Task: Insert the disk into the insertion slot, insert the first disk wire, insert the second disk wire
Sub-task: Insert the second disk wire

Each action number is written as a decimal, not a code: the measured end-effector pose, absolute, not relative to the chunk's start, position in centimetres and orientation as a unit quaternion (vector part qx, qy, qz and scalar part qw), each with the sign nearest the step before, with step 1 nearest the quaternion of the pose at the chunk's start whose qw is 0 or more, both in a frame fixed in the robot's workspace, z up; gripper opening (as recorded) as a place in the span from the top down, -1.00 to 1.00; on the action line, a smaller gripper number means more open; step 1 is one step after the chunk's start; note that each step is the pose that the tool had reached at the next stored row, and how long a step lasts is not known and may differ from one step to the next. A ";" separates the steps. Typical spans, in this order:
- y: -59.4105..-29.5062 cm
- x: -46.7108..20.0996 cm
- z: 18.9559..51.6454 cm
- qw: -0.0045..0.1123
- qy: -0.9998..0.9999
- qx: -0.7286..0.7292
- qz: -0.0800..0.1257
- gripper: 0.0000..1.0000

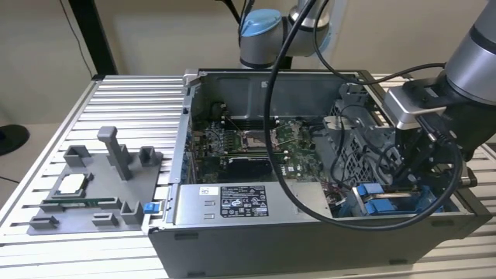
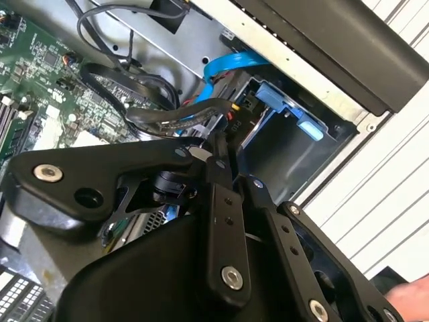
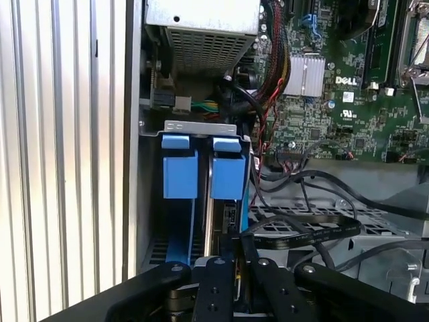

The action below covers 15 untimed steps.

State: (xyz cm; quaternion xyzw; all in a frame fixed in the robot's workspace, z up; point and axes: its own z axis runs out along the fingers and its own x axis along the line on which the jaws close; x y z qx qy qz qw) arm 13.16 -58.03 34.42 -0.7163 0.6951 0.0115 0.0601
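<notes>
Disk (image 3: 224,228) seated in insertion slot (image 3: 201,131); my claw (image 3: 234,251) pinched narrow on a black wire (image 3: 301,235), slot at its 12 o'clock

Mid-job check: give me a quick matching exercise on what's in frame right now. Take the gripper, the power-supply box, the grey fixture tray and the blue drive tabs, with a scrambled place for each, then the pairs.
Things:
1. gripper
2. power-supply box
3. fixture tray
4. blue tabs

Places:
A. on the slatted table, outside the case at the exterior view's left
B. at the mouth of the metal drive bay
C. along the case's near wall, label up
D. down inside the case at the drive bay, among black cables

Pairs: 1-D, 2-C, 3-A, 4-B
</notes>
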 end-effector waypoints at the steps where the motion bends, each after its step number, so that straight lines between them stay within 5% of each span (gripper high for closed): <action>1: -58.0 13.2 34.4 0.060 0.695 -0.716 0.012 1.00; 15: -58.0 13.2 34.1 0.061 0.691 -0.720 0.012 1.00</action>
